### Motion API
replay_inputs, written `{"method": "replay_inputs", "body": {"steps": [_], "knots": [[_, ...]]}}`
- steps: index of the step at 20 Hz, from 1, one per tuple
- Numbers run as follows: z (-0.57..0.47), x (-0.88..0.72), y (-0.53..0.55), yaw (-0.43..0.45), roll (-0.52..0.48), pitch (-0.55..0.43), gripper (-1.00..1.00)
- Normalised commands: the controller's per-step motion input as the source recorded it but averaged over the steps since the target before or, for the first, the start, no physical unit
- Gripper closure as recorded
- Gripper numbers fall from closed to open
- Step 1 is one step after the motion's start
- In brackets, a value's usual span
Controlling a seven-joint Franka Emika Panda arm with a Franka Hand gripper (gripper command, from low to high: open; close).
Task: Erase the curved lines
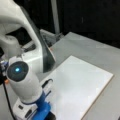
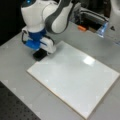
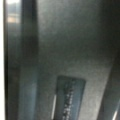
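Grey table (image 2: 15, 67) holds a white board (image 2: 75, 80). At the board's top-left corner in a front view sits the gripper (image 2: 40, 55), maybe on a black block. No curve lines show.

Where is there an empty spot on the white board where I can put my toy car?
Most of the white board is bare, from its middle to the corner at a front view's right. No curve lines show on it. It is crowded at the corner where the gripper sits low with a dark block, under the arm.
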Motion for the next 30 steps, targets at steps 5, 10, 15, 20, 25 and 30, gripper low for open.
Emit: {"method": "replay_inputs", "body": {"steps": [5, 10, 15, 20, 25, 30], "knots": [[0.07, -0.04, -0.09, -0.022, 0.066, -0.054, -1.0], [0.3, -0.16, -0.04, -0.063, 0.009, 0.038, -1.0], [0.34, -0.23, 0.13, -0.087, -0.053, 0.115, -1.0], [0.18, -0.25, 0.34, -0.034, -0.146, 0.06, -1.0], [0.13, -0.38, 0.56, 0.015, -0.181, 0.005, -1.0], [0.05, -0.38, 0.52, 0.064, -0.148, -0.058, -1.0]]}}
